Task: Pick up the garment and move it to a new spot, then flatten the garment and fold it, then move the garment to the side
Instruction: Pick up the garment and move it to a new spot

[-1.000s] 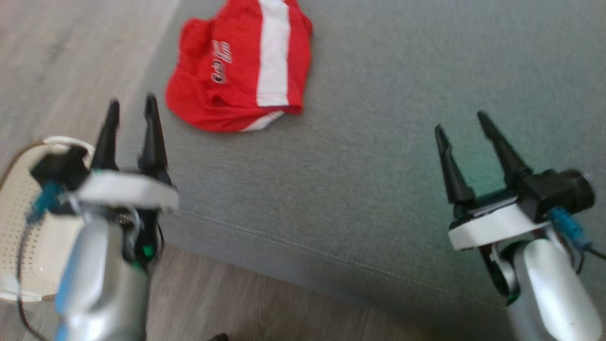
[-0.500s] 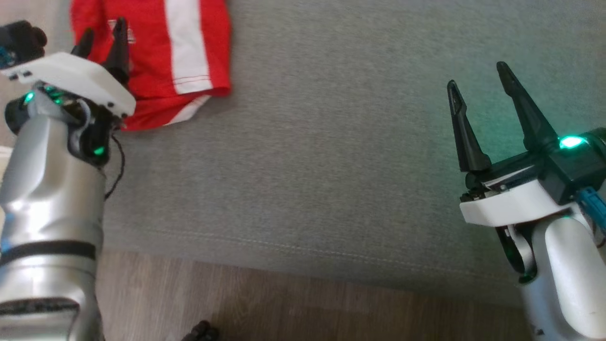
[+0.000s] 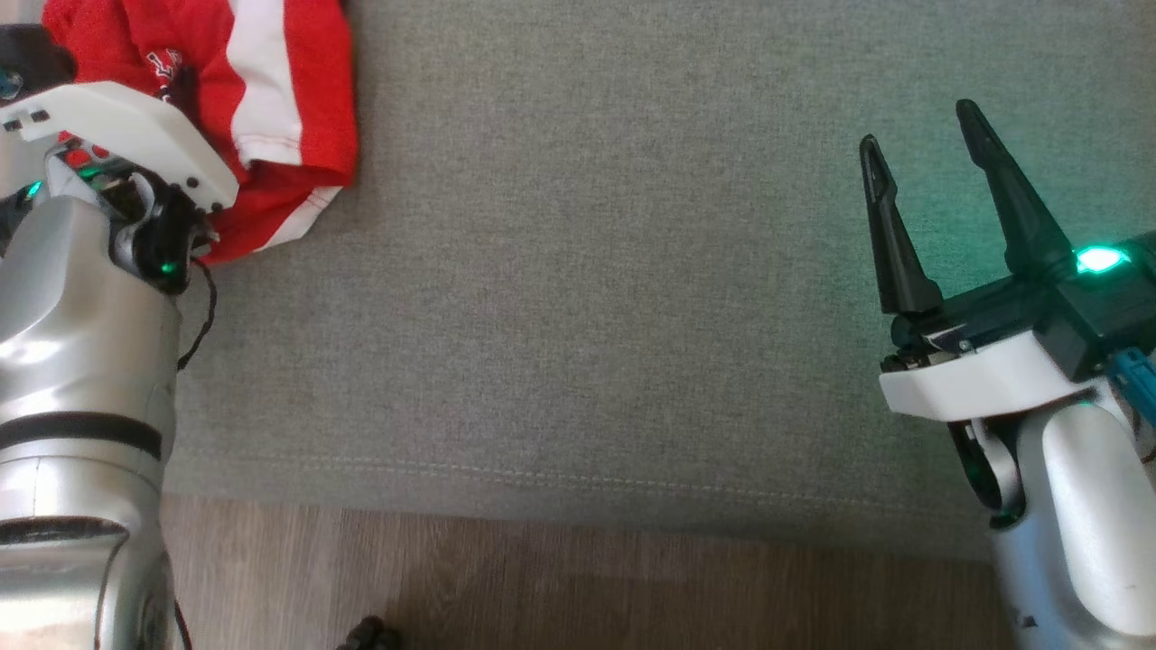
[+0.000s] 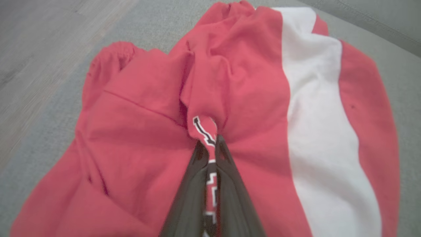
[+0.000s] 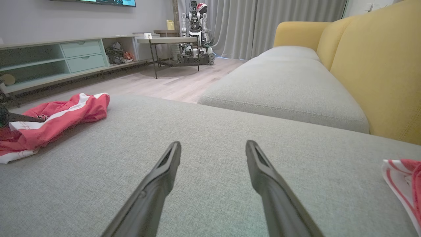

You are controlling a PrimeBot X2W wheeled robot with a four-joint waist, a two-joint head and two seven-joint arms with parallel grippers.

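The left end effector (image 4: 210, 149) has its 2 long dark fingers (image 4: 192, 184) pinched shut on a raised fold of a red fabric garment (image 4: 260, 92) with a broad white stripe. The garment lies crumpled on a grey woven sofa seat (image 3: 587, 271), at the far upper left of the head view. The right end effector (image 3: 918, 126) hovers well apart on the right, its 2 fingers spread wide above bare grey upholstery. A pale wood-look floor (image 3: 587, 587) borders the seat.
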